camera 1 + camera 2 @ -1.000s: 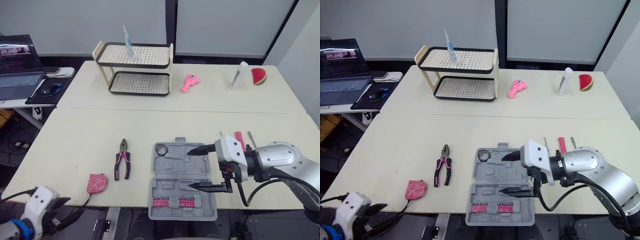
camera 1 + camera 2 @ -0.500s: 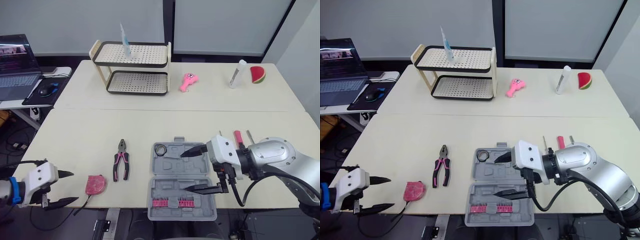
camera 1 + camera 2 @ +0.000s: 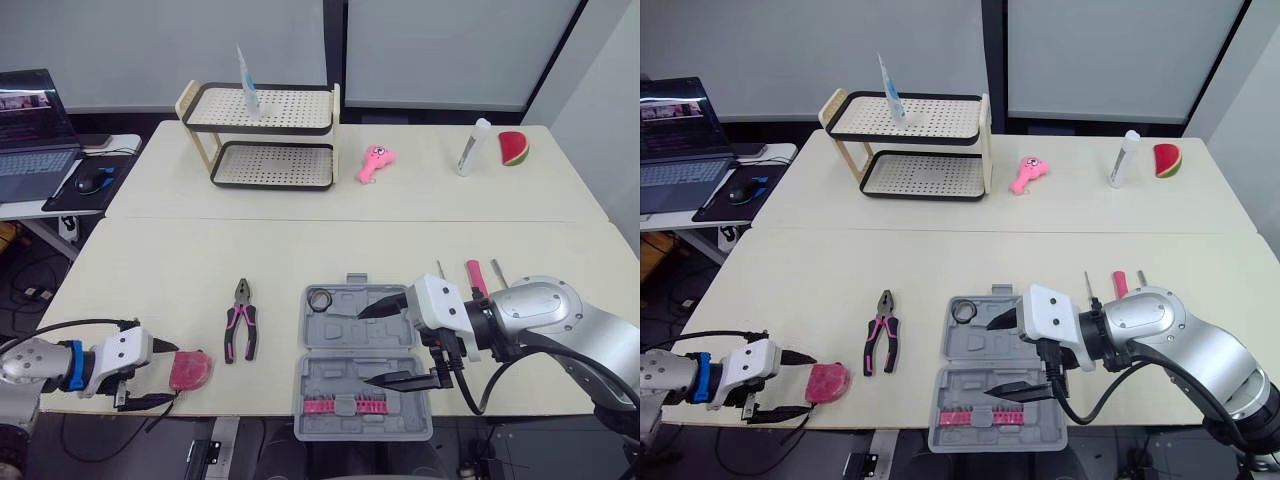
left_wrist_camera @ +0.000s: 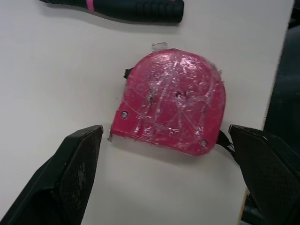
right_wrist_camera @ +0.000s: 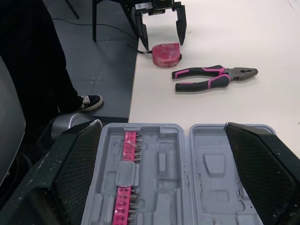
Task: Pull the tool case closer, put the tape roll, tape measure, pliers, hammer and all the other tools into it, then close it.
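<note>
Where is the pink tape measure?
Left eye view: the pink tape measure lies by the table's front edge, between the open left gripper and the pink-handled pliers.

The grey moulded plastic tool case (image 3: 365,360) holds a strip of pink bits (image 3: 348,405) at its six o'clock edge. At its nine o'clock, steel pliers with black-and-pink grips (image 3: 245,308) and a glossy pink rounded tape measure (image 3: 190,369) lie on the plain cream tabletop (image 3: 160,270).

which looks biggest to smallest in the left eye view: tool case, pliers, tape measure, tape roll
1. tool case
2. pliers, by length
3. tape measure, though it lies slightly nearer the camera
4. tape roll, inside the tool case
</note>
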Robot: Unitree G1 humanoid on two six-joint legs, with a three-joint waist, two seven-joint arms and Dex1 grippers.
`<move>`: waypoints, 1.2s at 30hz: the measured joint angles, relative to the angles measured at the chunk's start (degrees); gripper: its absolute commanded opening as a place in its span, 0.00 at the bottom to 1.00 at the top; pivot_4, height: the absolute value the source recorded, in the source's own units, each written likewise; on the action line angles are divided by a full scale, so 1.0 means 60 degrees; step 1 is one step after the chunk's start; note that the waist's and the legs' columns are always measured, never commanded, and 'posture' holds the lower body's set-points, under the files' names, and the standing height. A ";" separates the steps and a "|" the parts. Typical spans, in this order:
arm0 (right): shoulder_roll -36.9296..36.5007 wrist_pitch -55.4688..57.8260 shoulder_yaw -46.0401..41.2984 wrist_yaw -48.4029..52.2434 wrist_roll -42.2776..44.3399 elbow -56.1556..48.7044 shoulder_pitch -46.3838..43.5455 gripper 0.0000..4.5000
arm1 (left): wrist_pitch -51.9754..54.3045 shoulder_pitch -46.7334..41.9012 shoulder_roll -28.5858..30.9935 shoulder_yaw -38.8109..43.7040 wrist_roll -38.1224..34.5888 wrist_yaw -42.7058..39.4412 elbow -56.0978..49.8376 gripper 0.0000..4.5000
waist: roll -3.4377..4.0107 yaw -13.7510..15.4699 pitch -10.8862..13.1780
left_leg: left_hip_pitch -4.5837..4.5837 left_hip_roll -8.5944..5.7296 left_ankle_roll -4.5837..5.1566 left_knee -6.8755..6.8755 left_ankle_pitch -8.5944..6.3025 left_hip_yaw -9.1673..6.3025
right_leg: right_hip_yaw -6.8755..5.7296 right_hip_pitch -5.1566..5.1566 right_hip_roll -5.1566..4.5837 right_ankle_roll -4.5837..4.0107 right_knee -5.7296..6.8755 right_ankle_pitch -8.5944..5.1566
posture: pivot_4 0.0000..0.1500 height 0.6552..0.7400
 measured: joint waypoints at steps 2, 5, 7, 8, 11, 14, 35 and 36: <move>0.0000 0.0000 0.0004 -0.0006 0.0001 -0.0005 0.0006 1.00 | -0.0185 -0.0158 -0.0037 -0.0125 0.0104 -0.0008 0.0174 1.00 | 0.0000 -0.0002 0.0000 | 0.0000 0.0000 0.0000 0.0001 0.0000 0.0002 | 0.0002 -0.0006 0.0007 0.0000 0.0008 0.0000 | 1.00 0.87; 0.0000 0.0000 0.0015 -0.0012 0.0003 -0.0012 0.0040 1.00 | -0.0388 -0.0324 -0.0076 -0.0317 0.0232 -0.0010 0.0378 1.00 | 0.0000 -0.0006 0.0000 | -0.0001 0.0001 0.0000 0.0001 0.0000 0.0006 | 0.0003 -0.0020 0.0015 0.0000 0.0031 0.0000 | 1.00 0.87; -0.0001 0.0001 0.0017 -0.0015 0.0004 -0.0018 0.0060 1.00 | -0.0497 -0.0357 -0.0118 -0.0409 0.0300 -0.0008 0.0464 1.00 | 0.0000 -0.0007 0.0000 | 0.0000 0.0003 0.0000 0.0001 0.0000 0.0006 | 0.0003 -0.0023 0.0016 0.0000 0.0037 0.0000 | 1.00 0.87; -0.0002 0.0000 0.0017 -0.0016 0.0005 -0.0029 0.0079 1.00 | -0.0544 -0.0358 -0.0143 -0.0472 0.0328 0.0006 0.0487 1.00 | 0.0000 -0.0007 0.0000 | 0.0001 0.0004 0.0000 0.0001 0.0000 0.0006 | 0.0003 -0.0024 0.0016 0.0000 0.0039 0.0000 | 1.00 0.87; -0.0004 0.0001 0.0017 -0.0017 0.0009 -0.0043 0.0131 1.00 | -0.0669 -0.0387 -0.0147 -0.0529 0.0380 0.0054 0.0519 1.00 | 0.0000 -0.0005 -0.0001 | 0.0002 0.0004 0.0000 0.0001 0.0000 0.0005 | 0.0004 -0.0023 0.0015 0.0000 0.0041 0.0000 | 1.00 0.87; -0.0013 0.0000 0.0017 -0.0017 0.0009 -0.0048 0.0217 1.00 | -0.0696 -0.0414 -0.0209 -0.0549 0.0439 0.0203 0.0545 1.00 | 0.0001 0.0004 -0.0001 | 0.0003 0.0003 0.0000 0.0003 0.0000 0.0005 | 0.0003 -0.0022 0.0015 0.0001 0.0041 0.0000 | 1.00 0.87; -0.0201 -0.0042 -0.0556 -0.0227 0.0041 -0.0194 0.1038 1.00 | 0.1506 0.0940 0.0857 0.0583 -0.0761 0.0605 -0.2797 0.73 | -0.0032 0.0049 0.0006 | -0.0006 0.0021 -0.0003 0.0009 0.0002 -0.0032 | 0.0005 -0.0013 0.0013 0.0000 0.0046 -0.0001 | 1.00 0.87; -0.0209 -0.0008 -0.0730 -0.0304 0.0088 -0.0199 0.1225 1.00 | 0.2012 0.1015 0.1068 0.0877 -0.0994 0.0661 -0.3566 0.73 | -0.0032 0.0056 0.0006 | -0.0005 0.0017 -0.0003 0.0010 0.0002 -0.0031 | 0.0006 -0.0004 0.0011 0.0000 0.0044 -0.0001 | 1.00 0.87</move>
